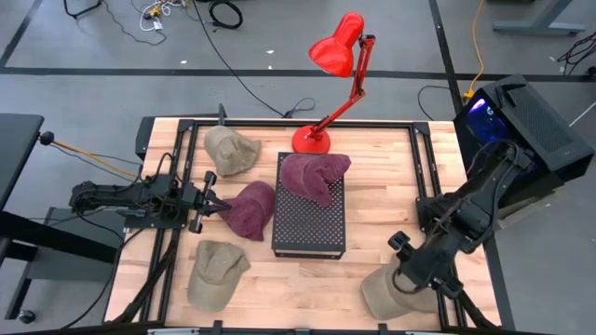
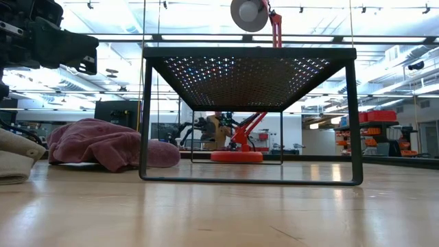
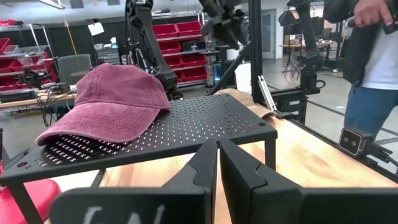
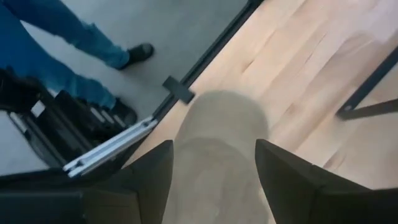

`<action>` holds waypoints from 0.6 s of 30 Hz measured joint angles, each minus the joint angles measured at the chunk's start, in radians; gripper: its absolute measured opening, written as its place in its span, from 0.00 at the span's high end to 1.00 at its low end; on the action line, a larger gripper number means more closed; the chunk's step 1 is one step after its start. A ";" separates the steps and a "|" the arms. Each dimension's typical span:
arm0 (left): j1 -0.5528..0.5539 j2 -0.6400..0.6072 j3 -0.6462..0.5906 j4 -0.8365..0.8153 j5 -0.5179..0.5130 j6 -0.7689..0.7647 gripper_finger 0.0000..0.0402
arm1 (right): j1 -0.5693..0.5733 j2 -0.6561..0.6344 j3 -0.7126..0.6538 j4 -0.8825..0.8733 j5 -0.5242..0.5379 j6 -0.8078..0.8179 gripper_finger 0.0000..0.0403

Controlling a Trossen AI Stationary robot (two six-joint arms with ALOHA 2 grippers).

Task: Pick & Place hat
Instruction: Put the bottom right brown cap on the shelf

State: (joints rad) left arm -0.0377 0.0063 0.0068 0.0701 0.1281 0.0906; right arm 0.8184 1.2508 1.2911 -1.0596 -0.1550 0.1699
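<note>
Right gripper (image 4: 214,180), fingers spread wide, hangs over the beige hat (image 1: 384,296) at the table's (image 1: 372,270) front right corner. It should lower straight and pinch the crown firmly. Left gripper (image 1: 210,203), fingers together, waits beside a maroon hat (image 1: 251,209).

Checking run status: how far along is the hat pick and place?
Done: one maroon cap lies on the black perforated stand. In hand: right gripper is open over a tan cap at the table's near right, not gripping. Left gripper is shut beside a second maroon cap. Left: that cap and two more tan caps on the table.
</note>
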 joint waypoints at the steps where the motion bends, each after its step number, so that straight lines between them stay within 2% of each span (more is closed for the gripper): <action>1: 0.000 0.000 0.000 0.000 0.000 0.000 0.94 | 0.011 0.006 0.000 -0.009 0.000 0.006 0.43; 9: 0.000 0.000 0.000 0.000 0.000 0.000 0.94 | 0.099 0.063 0.000 -0.088 0.035 0.041 0.43; 18: 0.000 0.000 0.000 0.000 0.000 0.000 0.94 | 0.157 0.136 0.000 -0.097 0.035 0.096 0.43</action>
State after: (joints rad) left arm -0.0378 0.0063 0.0069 0.0703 0.1280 0.0906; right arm 0.9758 1.3868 1.2911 -1.1564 -0.1203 0.2659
